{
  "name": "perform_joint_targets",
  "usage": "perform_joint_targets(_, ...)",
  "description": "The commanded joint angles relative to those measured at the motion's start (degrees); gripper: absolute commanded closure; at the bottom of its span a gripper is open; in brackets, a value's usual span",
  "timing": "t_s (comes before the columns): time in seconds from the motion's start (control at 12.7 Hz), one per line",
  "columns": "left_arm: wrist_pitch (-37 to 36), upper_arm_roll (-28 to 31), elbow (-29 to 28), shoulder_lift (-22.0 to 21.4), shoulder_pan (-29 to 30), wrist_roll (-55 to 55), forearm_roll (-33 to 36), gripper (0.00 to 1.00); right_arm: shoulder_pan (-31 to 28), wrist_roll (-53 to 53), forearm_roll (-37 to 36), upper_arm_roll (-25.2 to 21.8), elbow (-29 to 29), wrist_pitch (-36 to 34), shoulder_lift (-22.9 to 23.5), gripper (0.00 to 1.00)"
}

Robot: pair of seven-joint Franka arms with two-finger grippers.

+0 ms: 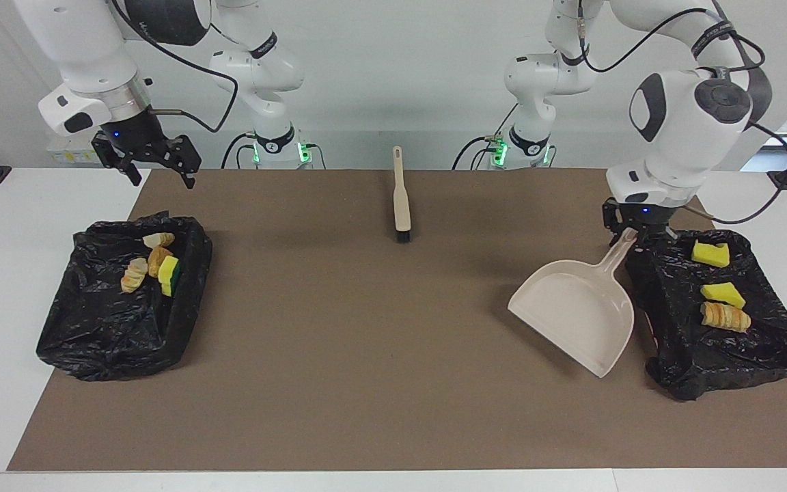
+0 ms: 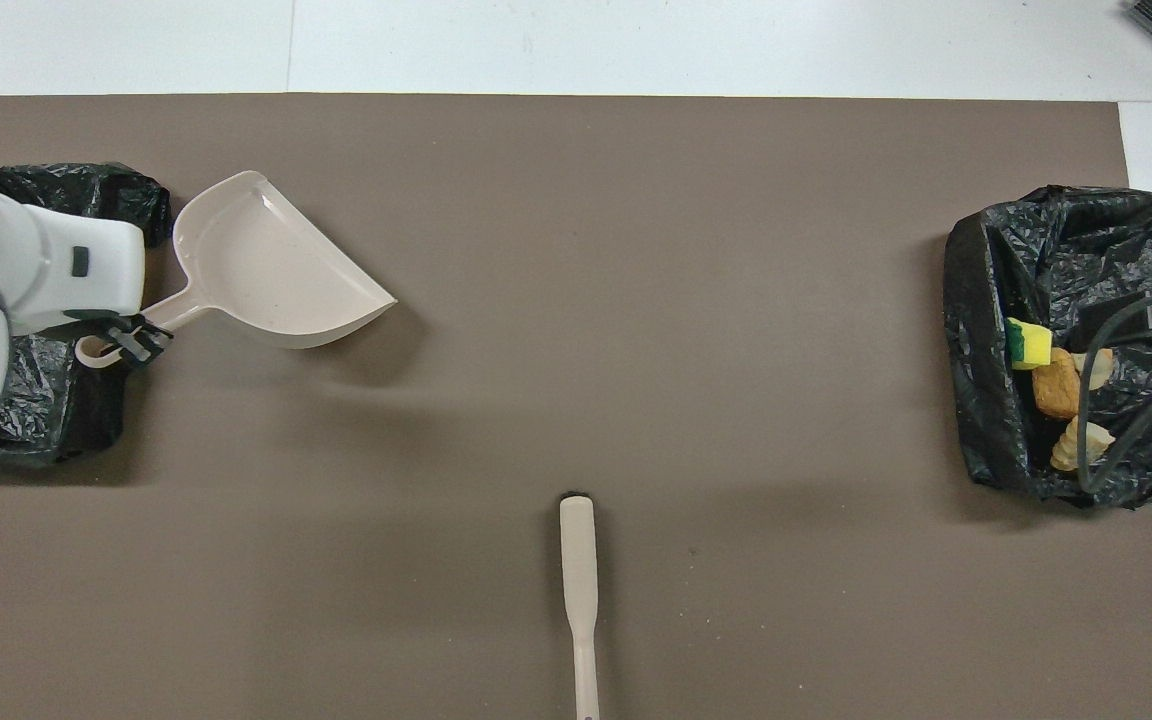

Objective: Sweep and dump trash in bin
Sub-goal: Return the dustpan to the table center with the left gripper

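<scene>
Beside my left claw (image 1: pixel 629 234), which pinches the dustpan (image 1: pixel 574 307) handle, trash (image 1: pixel 720 294) lies in the bin (image 1: pixel 721 342); right claw (image 1: pixel 154 167) spread.

Bright, even indoor light from above. Both views are sharp, with no motion blur. Soft, diffuse shadows fall on the brown mat (image 1: pixel 366 342) beside the dustpan (image 1: pixel 574 311); the black bin liners (image 1: pixel 721 342) show faint glossy highlights.
</scene>
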Motion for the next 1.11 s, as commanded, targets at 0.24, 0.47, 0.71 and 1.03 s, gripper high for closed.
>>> perform_joint_targets(0.24,5.3,1.3,-5.0,-2.1,-13.5,-28.3,-1.3,1.0,-0.3,2.6,1.1,0.2,-2.8,-0.3,-3.3,0.0)
perform_joint_targets(0.47,11.7,1.3,-4.5,2.1,-20.8,-48.1,-1.3,1.0,-0.2,2.9,1.3,0.3,-3.2,-0.9,-3.4,0.0)
perform_joint_targets(0.71,20.7,1.2,-3.9,6.6,-26.0,-66.5,-3.5,1.0,-0.2,1.1,1.4,1.1,-4.0,-0.9,-4.2,0.0)
perform_joint_targets(1.03,25.0,1.1,0.0,13.0,-31.5,-70.5,-8.2,1.0,-0.2,-1.1,0.7,1.4,-5.1,-0.9,-4.3,0.0)
